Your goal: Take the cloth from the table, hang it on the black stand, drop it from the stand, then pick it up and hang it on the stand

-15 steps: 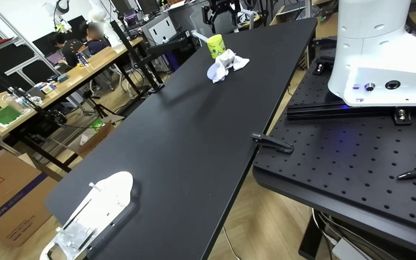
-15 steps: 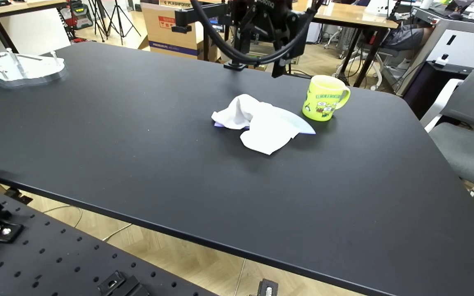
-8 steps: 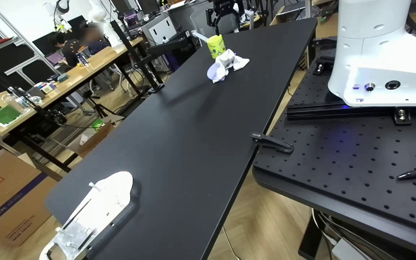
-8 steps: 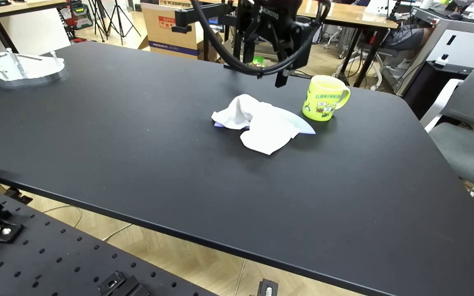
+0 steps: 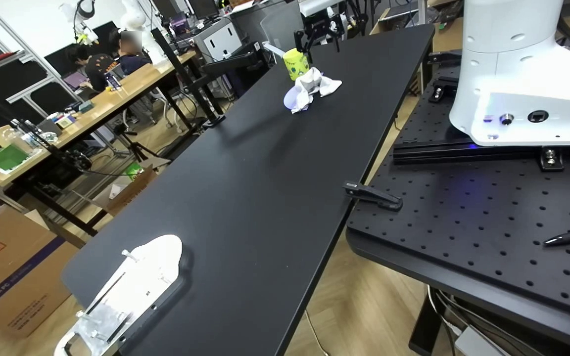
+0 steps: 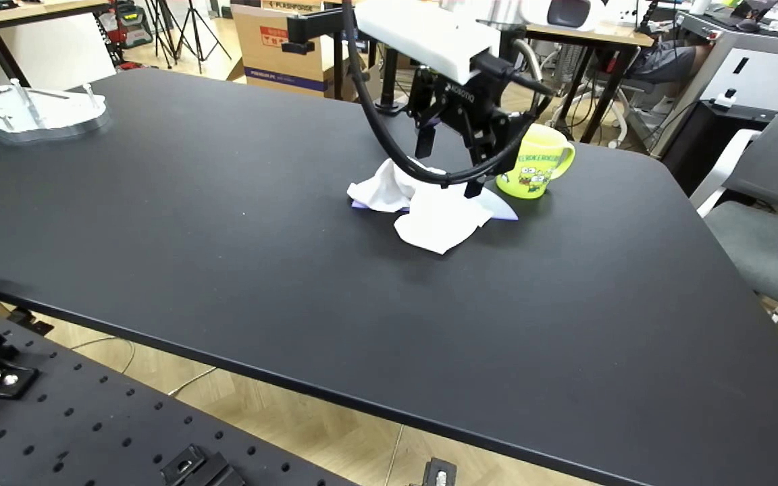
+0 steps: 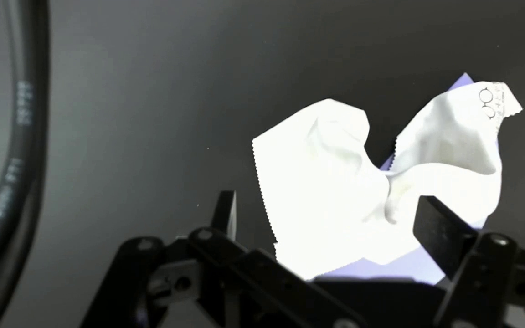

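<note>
The white cloth (image 5: 310, 81) lies crumpled on the black table (image 5: 245, 198). It also shows in an exterior view (image 6: 437, 219) and in the wrist view (image 7: 317, 182), with lavender material beneath it. My gripper (image 7: 328, 200) is open, with nothing between its fingers. It hangs above the cloth in both exterior views (image 5: 317, 47) (image 6: 449, 167). In the wrist view the right finger overlaps the cloth and the left finger is outside its edge. A black stand (image 5: 230, 63) with a horizontal arm stands at the table's edge; it also shows in an exterior view (image 6: 321, 25).
A yellow-green mug (image 6: 531, 169) stands close beside the cloth, near the gripper. A white board with upright pegs (image 5: 141, 272) lies at the table's opposite end. A black clip (image 5: 373, 194) sits at the table edge beside the robot's perforated base plate (image 5: 463, 217).
My gripper has come down and moved over the cloth, toward the mug in an exterior view, with its fingers spread. The cloth, mug and stand have not moved.
</note>
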Robot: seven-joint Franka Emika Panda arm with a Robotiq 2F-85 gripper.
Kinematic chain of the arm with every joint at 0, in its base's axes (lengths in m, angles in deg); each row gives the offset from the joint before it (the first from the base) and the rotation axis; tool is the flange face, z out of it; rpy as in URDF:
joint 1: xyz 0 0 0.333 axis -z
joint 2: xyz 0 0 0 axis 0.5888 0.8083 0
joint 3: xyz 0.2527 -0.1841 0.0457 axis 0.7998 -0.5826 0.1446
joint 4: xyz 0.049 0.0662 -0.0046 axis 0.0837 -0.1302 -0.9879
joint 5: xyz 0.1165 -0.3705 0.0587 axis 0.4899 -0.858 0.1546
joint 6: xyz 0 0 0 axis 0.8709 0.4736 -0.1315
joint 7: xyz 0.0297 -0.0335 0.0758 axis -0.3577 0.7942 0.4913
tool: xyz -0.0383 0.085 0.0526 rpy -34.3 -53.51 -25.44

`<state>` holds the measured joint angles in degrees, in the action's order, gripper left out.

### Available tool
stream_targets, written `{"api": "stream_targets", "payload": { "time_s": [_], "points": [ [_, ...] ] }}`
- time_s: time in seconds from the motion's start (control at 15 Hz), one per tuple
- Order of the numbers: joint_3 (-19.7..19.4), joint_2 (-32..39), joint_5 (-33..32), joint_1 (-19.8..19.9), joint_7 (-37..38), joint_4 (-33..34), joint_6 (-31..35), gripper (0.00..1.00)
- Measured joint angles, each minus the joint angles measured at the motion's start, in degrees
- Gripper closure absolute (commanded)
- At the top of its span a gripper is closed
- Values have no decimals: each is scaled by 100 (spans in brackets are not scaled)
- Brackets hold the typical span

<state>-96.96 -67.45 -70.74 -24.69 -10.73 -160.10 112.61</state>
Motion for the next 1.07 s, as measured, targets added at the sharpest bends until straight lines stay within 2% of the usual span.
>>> {"api": "stream_targets", "payload": {
  "time_s": [0.07,0.2,0.8,0.93,1.07],
  "points": [
    [13,125,0,-1,0,97,0,0],
    [45,335,-1,-4,0,276,-1,25],
    [172,811,-4,-9,-23,757,-2,90],
    [209,851,-4,-8,-64,802,-4,100],
    [245,859,-3,-8,-109,817,-9,100]
  ]
}}
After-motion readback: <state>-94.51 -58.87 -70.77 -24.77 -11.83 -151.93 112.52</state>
